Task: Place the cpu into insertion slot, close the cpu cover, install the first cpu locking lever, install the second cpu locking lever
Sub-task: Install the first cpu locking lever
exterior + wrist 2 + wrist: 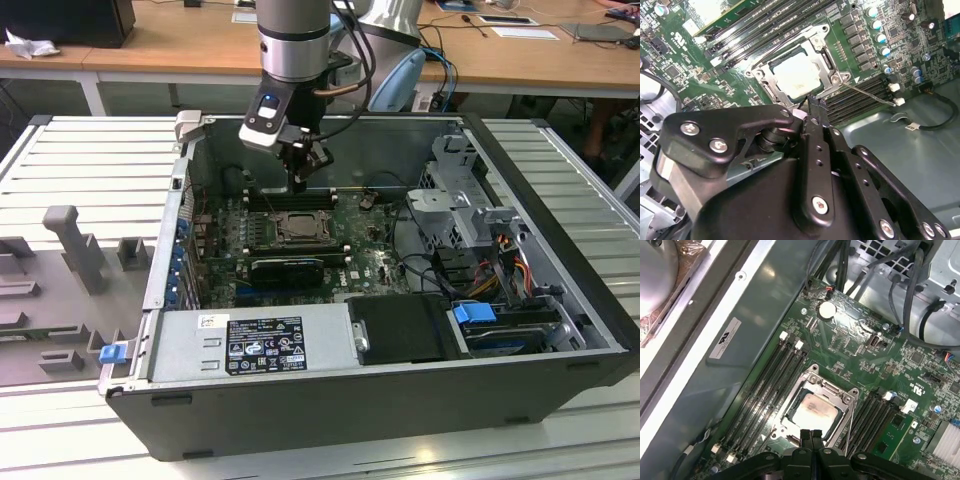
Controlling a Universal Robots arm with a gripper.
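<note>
Already the cpu [812, 412] sits in its socket [756, 74], claw [810, 433] pinched narrow just above

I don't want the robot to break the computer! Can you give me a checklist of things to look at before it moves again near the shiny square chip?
1. The cpu lies flat in its socket: ok, in both wrist views.
2. The cpu cover lies down around the chip: ok, it looks flat.
3. The thin wire lever beside the socket is latched: cannot tell.
4. The gripper carries nothing: ok, its fingertips are together with nothing between them.
5. The gripper hangs by the socket, not over the memory slots: ok, it is at the socket's edge.
</note>
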